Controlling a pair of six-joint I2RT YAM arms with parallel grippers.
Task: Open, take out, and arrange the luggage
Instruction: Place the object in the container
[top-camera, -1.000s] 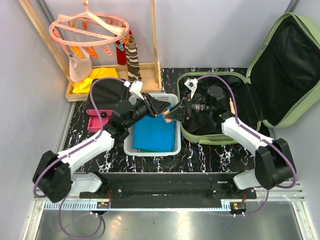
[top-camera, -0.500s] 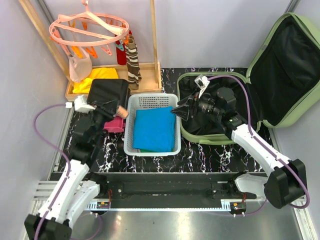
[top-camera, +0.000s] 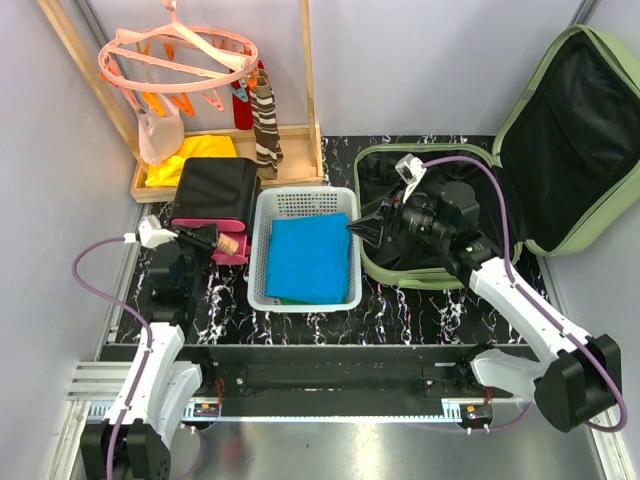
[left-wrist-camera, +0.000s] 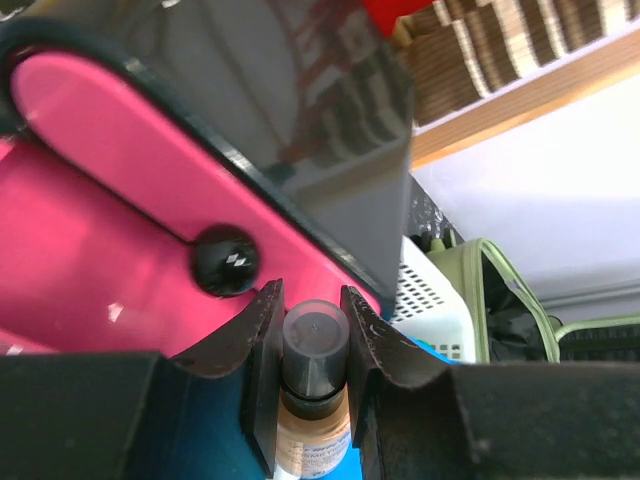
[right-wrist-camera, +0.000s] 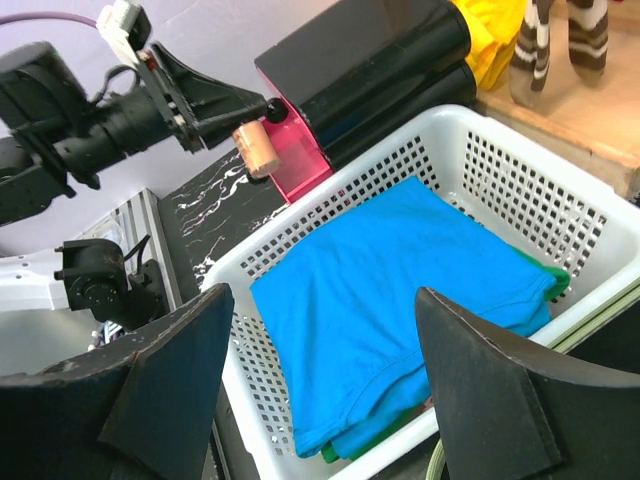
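Top view looks steeply down from the near side of the table (top-camera: 400, 305), luggage (top-camera: 570, 120) at frame right. Left wrist presses close to the pink case (left-wrist-camera: 90, 200); right wrist overlooks the white basket (right-wrist-camera: 520, 170); all views share both.

Glossy black desk (top-camera: 420, 305), white-veined like polished stone. The luggage (top-camera: 570, 130): smooth light-green hard shell, matt black fabric lining. White perforated plastic basket (top-camera: 300, 193), soft blue cloth (top-camera: 308, 258) folded inside. The case (left-wrist-camera: 300, 120) is mirror-shiny black over glossy pink. Bare pale wood on the rack (top-camera: 308, 90). The left pincer (left-wrist-camera: 308, 300), matt black plastic, grips a small bottle (left-wrist-camera: 315, 345) with a smooth dark cap.
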